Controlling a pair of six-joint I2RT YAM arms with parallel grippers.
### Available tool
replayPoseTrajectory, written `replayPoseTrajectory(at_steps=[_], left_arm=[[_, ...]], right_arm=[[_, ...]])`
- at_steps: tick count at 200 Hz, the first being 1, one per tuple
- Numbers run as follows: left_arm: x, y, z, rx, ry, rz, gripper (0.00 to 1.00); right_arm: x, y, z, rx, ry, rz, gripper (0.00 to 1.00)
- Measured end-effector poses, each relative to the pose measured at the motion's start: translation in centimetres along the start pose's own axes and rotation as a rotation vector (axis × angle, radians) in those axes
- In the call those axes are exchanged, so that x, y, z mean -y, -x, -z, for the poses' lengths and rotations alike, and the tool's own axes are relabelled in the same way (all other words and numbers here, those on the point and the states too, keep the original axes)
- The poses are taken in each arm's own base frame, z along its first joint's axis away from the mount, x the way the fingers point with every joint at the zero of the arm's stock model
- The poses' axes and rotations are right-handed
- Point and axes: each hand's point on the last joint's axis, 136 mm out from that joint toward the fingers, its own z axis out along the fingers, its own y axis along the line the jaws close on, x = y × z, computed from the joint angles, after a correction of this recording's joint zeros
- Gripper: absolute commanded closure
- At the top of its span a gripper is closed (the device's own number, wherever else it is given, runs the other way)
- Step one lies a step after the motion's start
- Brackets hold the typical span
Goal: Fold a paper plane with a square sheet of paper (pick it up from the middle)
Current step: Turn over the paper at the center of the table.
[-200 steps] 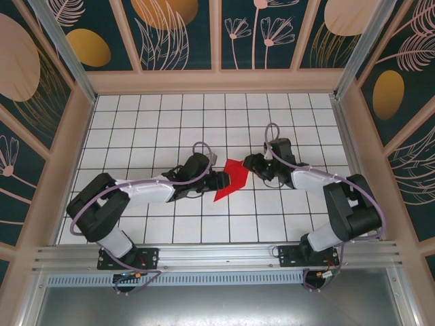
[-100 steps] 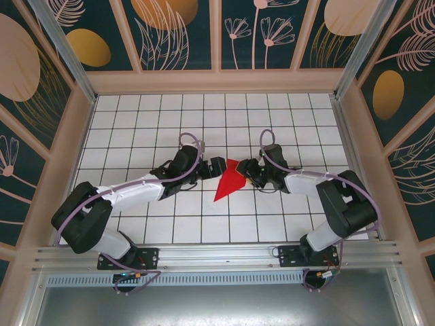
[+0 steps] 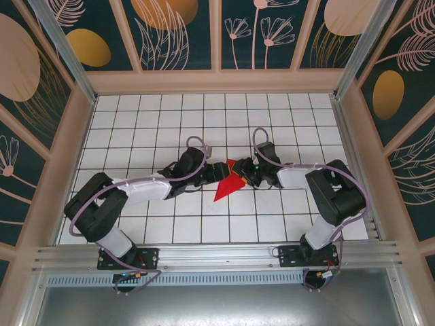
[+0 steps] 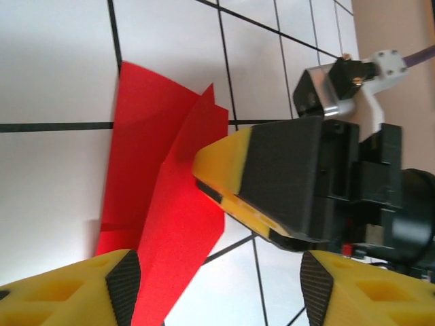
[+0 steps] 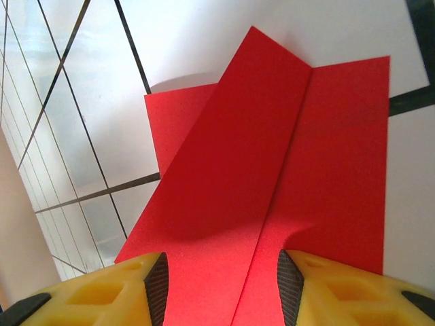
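Red paper (image 3: 230,182), wht grid tbl (image 3: 136,122)

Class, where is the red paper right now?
In the top view, the paper sits near the centre of the table, between the left gripper and the right gripper.

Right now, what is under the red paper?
The white gridded table lies under the paper; its far end is covered by the left pincer and right pincer.
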Motion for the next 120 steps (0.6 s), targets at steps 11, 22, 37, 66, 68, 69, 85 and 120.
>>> replayPoseTrajectory(at_steps=[11,22,37,66,68,69,85,120], left_arm=[[-0.6,-0.1,-0.3,-0.004,0.016,0.003,0.40],[-1.1,-0.3,-0.5,-0.012,0.029,0.004,0.42],[-2.1,-0.7,-1.1,-0.033,0.046,0.010,0.48],[-4.1,-2.3,-2.5,-0.101,0.075,0.022,0.59],[-4.2,-2.4,-2.6,-0.105,0.076,0.021,0.60],[-4.2,-2.4,-2.6,-0.107,0.077,0.023,0.60],[-4.7,-2.8,-3.0,-0.127,0.076,0.028,0.66],[-3.7,-2.2,-3.0,-0.120,0.020,0.019,0.77]], right_arm=[[0.0,0.0,0.0,0.000,0.000,0.000,0.52],[0.0,0.0,0.0,0.000,0.000,0.001,0.52],[0.0,0.0,0.0,0.000,0.000,0.001,0.52],[0.0,0.0,0.0,0.000,0.001,0.001,0.52],[0.0,0.0,0.0,0.000,0.001,0.001,0.52],[0.0,0.0,0.0,0.000,0.001,0.001,0.52],[0.0,0.0,0.0,0.000,0.001,0.002,0.52],[-0.2,0.1,0.2,0.004,0.006,0.007,0.52]])
